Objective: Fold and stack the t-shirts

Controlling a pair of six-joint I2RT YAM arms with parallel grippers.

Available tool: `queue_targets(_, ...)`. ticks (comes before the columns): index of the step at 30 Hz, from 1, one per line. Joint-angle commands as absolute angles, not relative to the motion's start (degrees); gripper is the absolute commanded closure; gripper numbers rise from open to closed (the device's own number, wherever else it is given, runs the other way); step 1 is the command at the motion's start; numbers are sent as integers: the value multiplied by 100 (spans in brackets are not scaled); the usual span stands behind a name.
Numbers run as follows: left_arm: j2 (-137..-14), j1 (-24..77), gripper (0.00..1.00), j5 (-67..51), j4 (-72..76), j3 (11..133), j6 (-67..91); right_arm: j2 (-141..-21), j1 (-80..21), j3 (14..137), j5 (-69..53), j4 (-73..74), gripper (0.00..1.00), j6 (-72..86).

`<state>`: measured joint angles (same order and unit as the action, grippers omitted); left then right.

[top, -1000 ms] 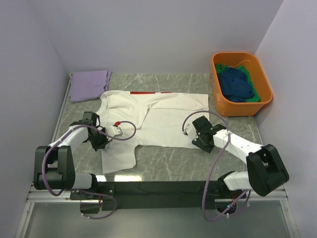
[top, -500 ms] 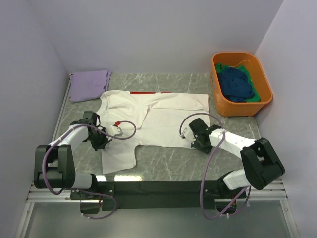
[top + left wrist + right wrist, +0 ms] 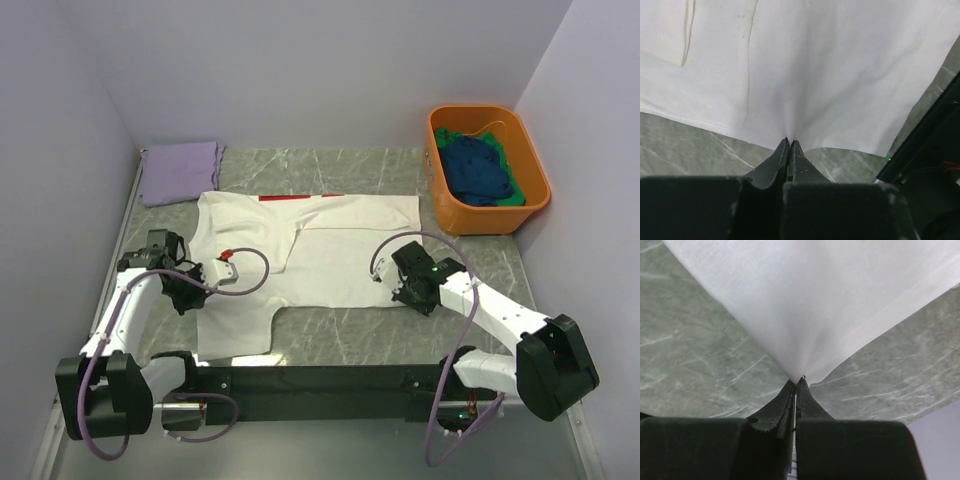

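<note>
- Since a second ago the white t-shirt (image 3: 330,245) has slid toward the arms' side of the table (image 3: 350,335). Its far edge now lies nearer, and the left arm has swung out toward the left wall.
- The left gripper (image 3: 789,143) is pinched tight on the shirt's left edge. In the left wrist view the cloth gathers into creases that run to the closed fingertips.
- The right gripper (image 3: 799,381) is likewise clamped on the shirt's near right corner, with the hem drawn to a point between its closed tips and marbled tabletop showing on both sides.
- The white t-shirt lies spread flat across the middle of the table. A thin strip of its red panel (image 3: 300,198) shows along the far edge, and one lower flap reaches toward the arms' base rail.
- A lavender t-shirt (image 3: 180,172) lies folded in the far left corner, just beyond the white shirt's shoulder; whether the two touch cannot be told.
- An orange tub (image 3: 535,195) stands at the far right, just beside the white shirt. It holds a crumpled dark blue t-shirt (image 3: 478,170), with a green t-shirt (image 3: 512,197) showing beneath it.
- A purple cable (image 3: 250,262) loops from the left wrist over the cloth, and a second loop arcs above the right wrist.
</note>
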<state>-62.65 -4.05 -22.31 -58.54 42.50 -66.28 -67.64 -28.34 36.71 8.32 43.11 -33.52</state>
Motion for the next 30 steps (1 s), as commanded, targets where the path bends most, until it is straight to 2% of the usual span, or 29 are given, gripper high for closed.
queue_targets(1, -6170, -562, 99, -2505, -6477, 4482, -6838, -6662, -2795, 3823, 642, 4746, 100, -3401)
queue_targets(12, -7189, -958, 99, -3058, -6530, 5702, -6601, -7004, -1987, 4745, 519, 4544, 100, -4314)
queue_targets(23, -8936, -1037, 99, -3665, -6381, 7522, -5951, -8840, -1459, 6766, 676, 4421, 100, -4649)
queue_targets(30, -10273, -1046, 99, -3718, -5714, 8708, -4844, -10194, -1336, 7856, 1019, 4166, 100, -4825)
